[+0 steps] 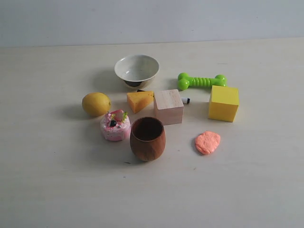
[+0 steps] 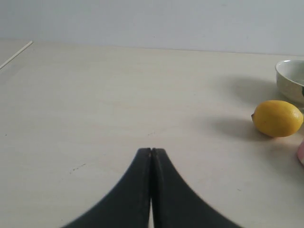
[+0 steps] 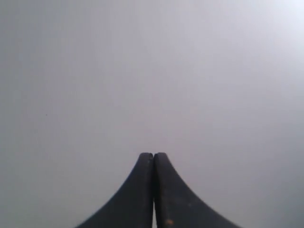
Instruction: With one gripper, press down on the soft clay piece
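Observation:
The soft clay piece [image 1: 207, 142], a flat salmon-orange blob, lies on the table to the right of the wooden cup [image 1: 147, 138]. Neither arm shows in the exterior view. In the left wrist view my left gripper [image 2: 151, 151] is shut with nothing in it, above bare table, with the lemon [image 2: 277, 118] off to one side. My right gripper [image 3: 153, 155] is shut too and empty, facing only a plain grey surface. The clay is out of both wrist views.
Behind the clay stand a yellow cube [image 1: 223, 103], a wooden block [image 1: 168, 106] and a green toy bone [image 1: 201, 80]. A cheese wedge [image 1: 140, 100], pink toy cake [image 1: 115, 125], lemon [image 1: 96, 104] and white bowl [image 1: 137, 70] sit to the left.

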`<state>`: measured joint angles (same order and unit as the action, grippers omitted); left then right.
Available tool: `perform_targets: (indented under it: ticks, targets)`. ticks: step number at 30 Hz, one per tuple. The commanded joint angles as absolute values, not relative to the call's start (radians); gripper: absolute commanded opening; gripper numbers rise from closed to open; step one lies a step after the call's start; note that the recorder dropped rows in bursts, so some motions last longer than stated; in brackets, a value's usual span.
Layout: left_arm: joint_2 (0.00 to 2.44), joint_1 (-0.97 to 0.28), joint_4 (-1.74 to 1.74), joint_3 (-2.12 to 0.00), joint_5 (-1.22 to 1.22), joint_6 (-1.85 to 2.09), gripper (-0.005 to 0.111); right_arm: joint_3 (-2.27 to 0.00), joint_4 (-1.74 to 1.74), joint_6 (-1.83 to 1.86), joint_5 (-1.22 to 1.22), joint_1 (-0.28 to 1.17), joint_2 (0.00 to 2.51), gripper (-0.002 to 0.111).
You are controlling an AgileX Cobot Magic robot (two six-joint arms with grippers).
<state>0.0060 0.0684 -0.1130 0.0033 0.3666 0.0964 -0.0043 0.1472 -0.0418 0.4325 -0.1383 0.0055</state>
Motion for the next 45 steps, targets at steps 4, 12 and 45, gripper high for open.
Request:
perform_targets:
  ticks: [4,12,45]
  targets:
    - [0.0,0.069,-0.115,0.0,0.357,0.097,0.0,-0.121,0.08,-0.082,0.294,-0.145,0.031,0.0]
    - [0.0,0.069,-0.115,0.0,0.357,0.097,0.0,-0.329,0.068,-0.082,-0.015,-0.145,0.223,0.0]
    - [0.0,0.069,-0.115,0.0,0.357,0.097,0.0,-0.597,0.273,-0.05,-0.137,0.238,0.827,0.0]
